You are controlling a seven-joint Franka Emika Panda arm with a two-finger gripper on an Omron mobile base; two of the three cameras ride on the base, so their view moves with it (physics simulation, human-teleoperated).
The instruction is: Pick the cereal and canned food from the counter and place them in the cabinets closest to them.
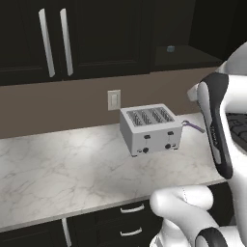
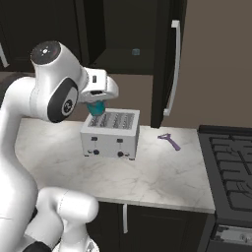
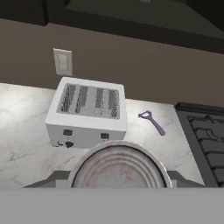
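Marble counter beneath dark cabinets, one door swung open.
One toaster, one purple peeler and one stove are counted; one canned food is gripped aloft by the gripper, in front of the toaster.

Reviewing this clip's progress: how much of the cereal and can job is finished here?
Done: a cabinet door stands open. In hand: the gripper holds the canned food up in front of the toaster. Left: shelving that can. No cereal stands on the counter; its whereabouts can't be told.
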